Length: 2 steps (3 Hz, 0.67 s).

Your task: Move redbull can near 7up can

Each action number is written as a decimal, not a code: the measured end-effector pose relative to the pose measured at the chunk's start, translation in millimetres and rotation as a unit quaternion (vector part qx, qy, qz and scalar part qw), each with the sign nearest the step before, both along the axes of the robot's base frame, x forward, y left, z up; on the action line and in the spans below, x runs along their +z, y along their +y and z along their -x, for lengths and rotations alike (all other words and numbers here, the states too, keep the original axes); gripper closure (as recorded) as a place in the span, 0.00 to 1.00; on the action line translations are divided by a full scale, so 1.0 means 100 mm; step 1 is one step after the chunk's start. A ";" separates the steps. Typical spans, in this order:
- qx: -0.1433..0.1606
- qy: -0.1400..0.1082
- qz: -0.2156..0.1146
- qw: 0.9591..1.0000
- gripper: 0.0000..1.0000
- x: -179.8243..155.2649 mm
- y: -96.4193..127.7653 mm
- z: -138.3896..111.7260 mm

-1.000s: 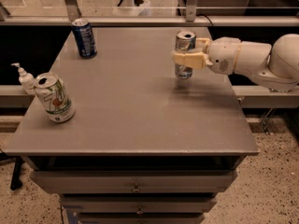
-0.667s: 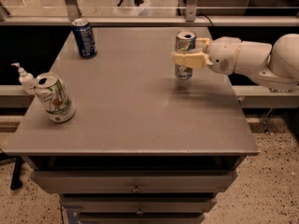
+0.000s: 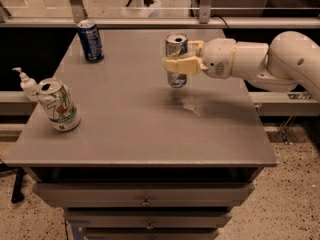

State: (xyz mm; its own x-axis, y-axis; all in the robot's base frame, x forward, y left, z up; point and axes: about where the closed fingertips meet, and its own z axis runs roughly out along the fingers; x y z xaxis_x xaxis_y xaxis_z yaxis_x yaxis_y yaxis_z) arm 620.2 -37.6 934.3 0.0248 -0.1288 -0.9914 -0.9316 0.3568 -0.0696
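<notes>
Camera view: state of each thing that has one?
Slim silver-and-blue redbull can: upright, held in pincer, seemingly just off grey table.
Pincer: shut on redbull can, above table's far middle.
White-and-green 7up can: upright on table, near left edge, free.
Dark blue can: upright, far-left corner.
White pump bottle: upright, beyond table's left edge.
Grey drawers: shut.

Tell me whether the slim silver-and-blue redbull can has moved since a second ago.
Yes. Clamped in the gripper, the redbull can has shifted left, closer to the unmoved dark blue can.
</notes>
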 end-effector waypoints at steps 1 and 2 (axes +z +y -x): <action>0.043 0.010 -0.010 0.999 1.00 0.04 0.53 0.10; 0.089 0.022 -0.030 0.995 1.00 0.10 1.06 0.22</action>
